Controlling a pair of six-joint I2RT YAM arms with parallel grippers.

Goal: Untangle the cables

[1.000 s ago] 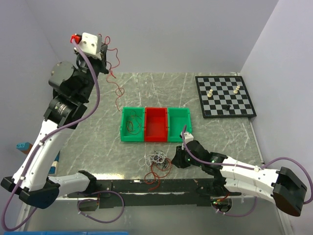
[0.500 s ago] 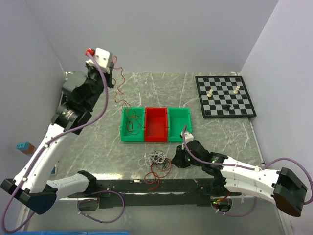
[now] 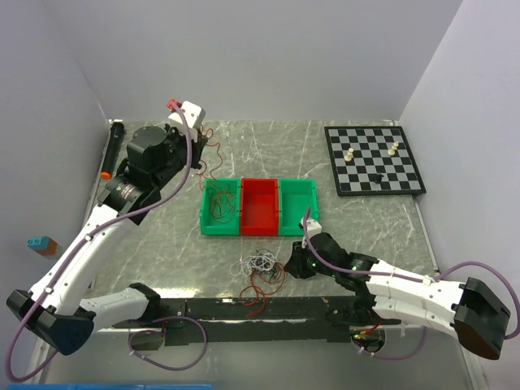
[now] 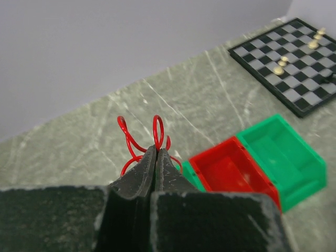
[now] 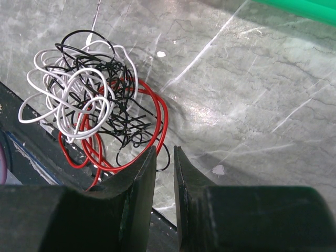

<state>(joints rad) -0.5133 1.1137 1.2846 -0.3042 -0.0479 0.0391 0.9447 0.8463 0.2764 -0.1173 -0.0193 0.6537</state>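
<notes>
Left hand [image 4: 156,149]: fingers pressed together, pinching a red cable [image 4: 126,135] whose loops stand up just past the tips. Only the wrist view shows that pinch; from overhead the fingers are lost behind the wrist camera. The overhead view does show the red cable [image 3: 213,162] hanging down into the left green bin [image 3: 204,218], where thin strands lie, colour hard to tell. The wrist view hides that bin behind the fingers; the red bin [image 4: 226,168] and right green bin [image 4: 283,157] show beside them.

Right hand [image 5: 164,152]: jaws a narrow gap apart, a loop of black cable showing between them, nothing gripped. The tangle of cables [image 5: 94,105], white, black and red, lies just beside its tips, near the front edge. Overhead the tangle [image 3: 262,264] is a small blur.
</notes>
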